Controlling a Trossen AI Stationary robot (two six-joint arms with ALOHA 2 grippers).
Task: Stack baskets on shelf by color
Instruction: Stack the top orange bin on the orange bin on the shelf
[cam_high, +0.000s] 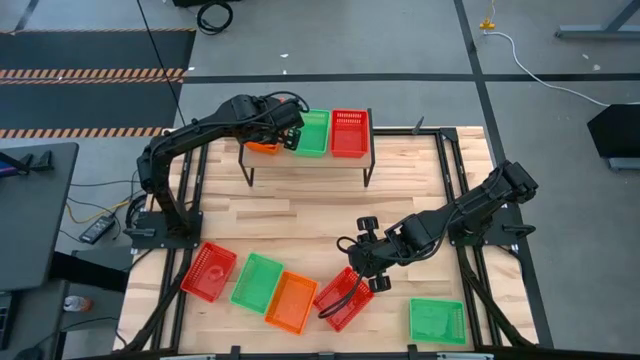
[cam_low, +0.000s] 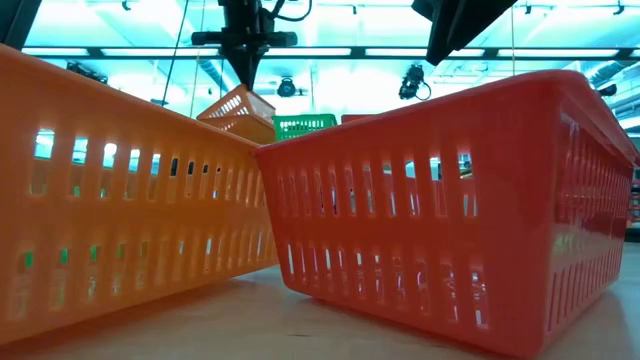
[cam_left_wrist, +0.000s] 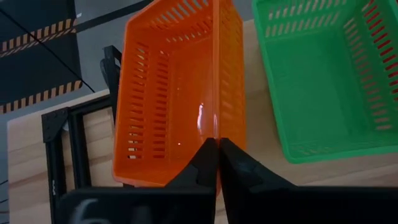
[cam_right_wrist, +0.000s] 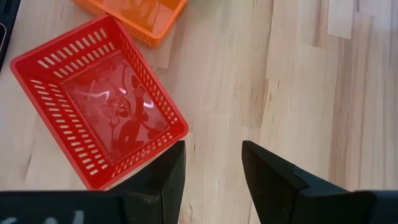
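On the shelf (cam_high: 305, 160) at the table's far side stand a green basket (cam_high: 313, 132) and a red basket (cam_high: 349, 132), side by side. At the shelf's left end is an orange basket (cam_left_wrist: 174, 87), tilted in the low view (cam_low: 235, 110), with my left gripper (cam_left_wrist: 217, 152) shut on it. My right gripper (cam_right_wrist: 211, 168) hangs open over bare table, next to a red basket (cam_right_wrist: 99, 99) lying near the table's front; nothing is between its fingers. My left gripper pinches the orange basket's long side wall, the one next to the green basket, at its rim (cam_left_wrist: 216, 127) between its two fingers. The fingers come slanting down from above. The held side sits higher than the other; the basket's underside is hidden.
On the table's near part lie a red basket (cam_high: 208, 271), a green one (cam_high: 257, 281), an orange one (cam_high: 291, 302), the red one (cam_high: 343, 298) by my right gripper and a green one (cam_high: 437, 321) at the near right. Bare wood lies between these and the shelf.
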